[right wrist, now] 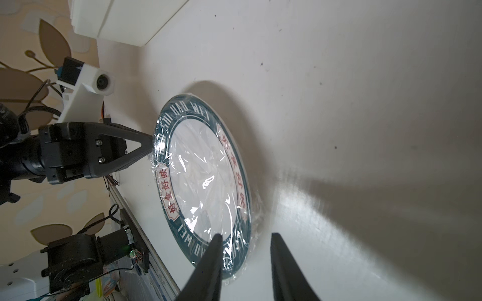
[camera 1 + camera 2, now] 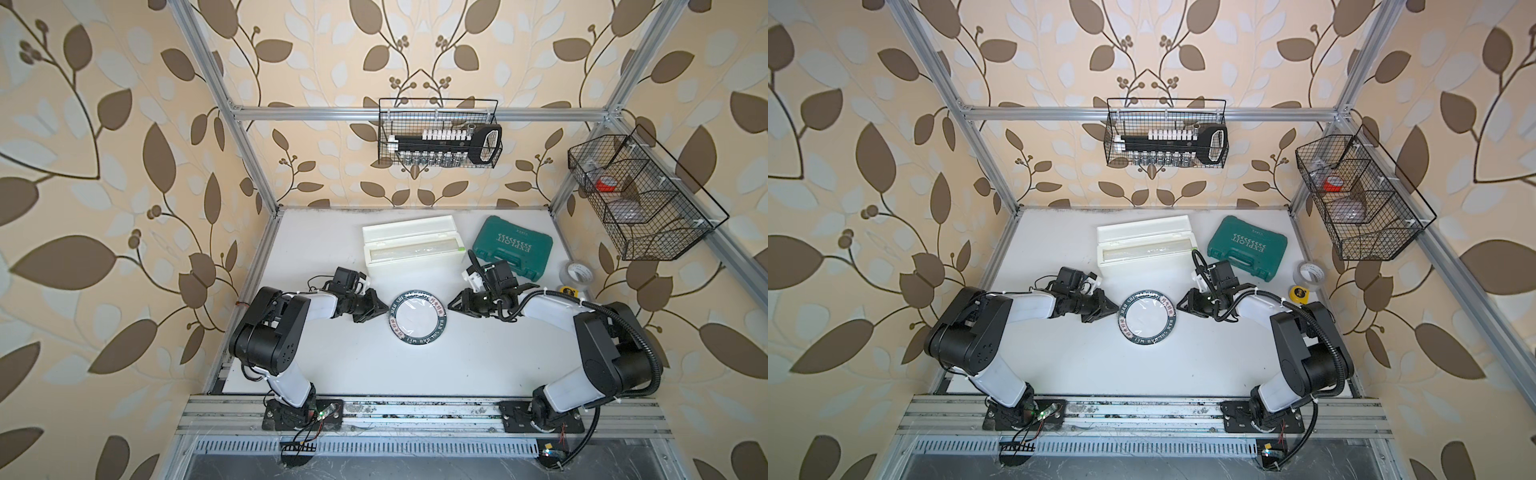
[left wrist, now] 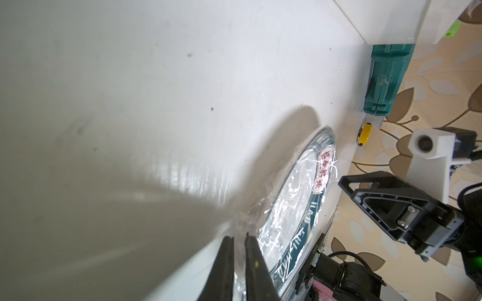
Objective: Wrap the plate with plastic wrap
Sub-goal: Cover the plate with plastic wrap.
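Note:
The plate (image 2: 417,330) (image 2: 1148,337) lies flat mid-table, white with a dark green lettered rim (image 1: 182,110). Crinkly plastic wrap (image 1: 200,169) (image 3: 294,198) is stretched over its top and bunches at the edges. My left gripper (image 2: 388,309) (image 2: 1118,308) (image 3: 238,237) is at the plate's left edge, shut on a bunch of the film beside the rim. My right gripper (image 2: 449,305) (image 2: 1177,305) (image 1: 245,234) is at the plate's right edge. Its jaws stand apart, one finger over the rim and the other over the table, with the wrapped edge between them.
The white dispenser box (image 2: 413,245) (image 2: 1146,245) lies behind the plate. A green tool case (image 2: 513,245) (image 2: 1246,245) sits at the back right, with a clear tape roll (image 2: 577,272) and a yellow tape measure (image 2: 569,291) near the right edge. Wire baskets (image 2: 440,133) hang on the frame.

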